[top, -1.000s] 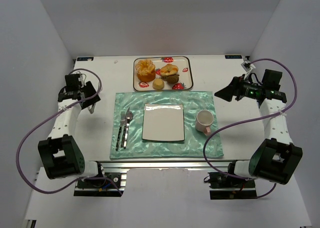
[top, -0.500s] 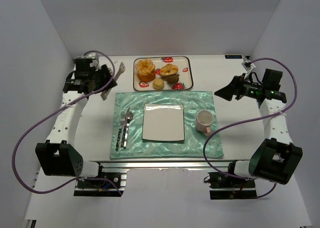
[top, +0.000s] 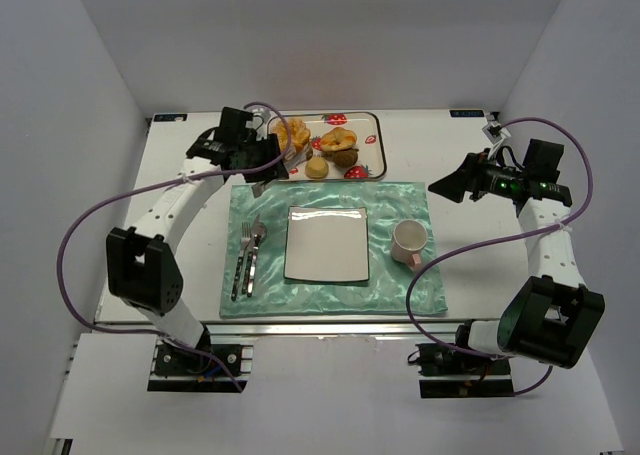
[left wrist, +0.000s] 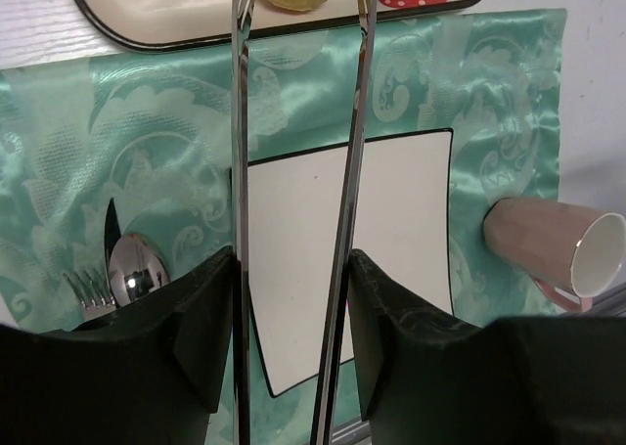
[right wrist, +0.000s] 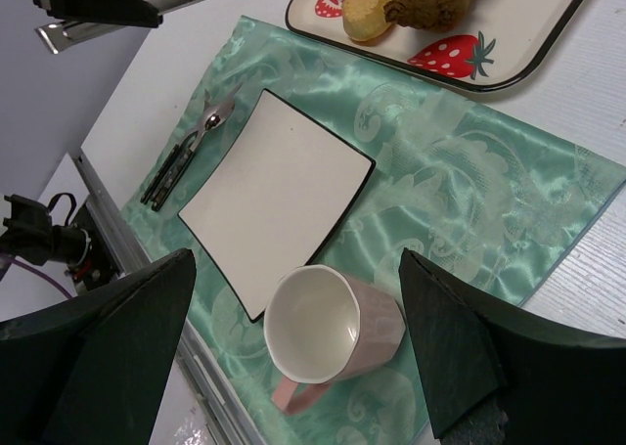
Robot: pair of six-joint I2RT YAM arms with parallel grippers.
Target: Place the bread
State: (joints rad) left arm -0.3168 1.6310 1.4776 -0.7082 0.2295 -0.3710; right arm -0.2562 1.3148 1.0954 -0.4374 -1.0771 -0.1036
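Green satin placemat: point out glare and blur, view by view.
Top external: the shiny green satin placemat shows white sheen ripples along its far edge. Left wrist: bright highlights on the folds near the strawberry-print tray, and the metal tongs look soft. Right wrist: glossy patches, dark fingers blurred.

Breads on strawberry-print tray [top: 372, 135], far edge of table. Small round pale-yellow bun [top: 316, 167] at tray's near edge, upright. Dark brown knobbly piece [top: 345, 157] just right of it, touching. Orange-golden pastry [top: 293, 141] at left; glazed yellow pastry [top: 339, 138] at centre-back. White square plate [top: 326, 243] on green mat, bare.
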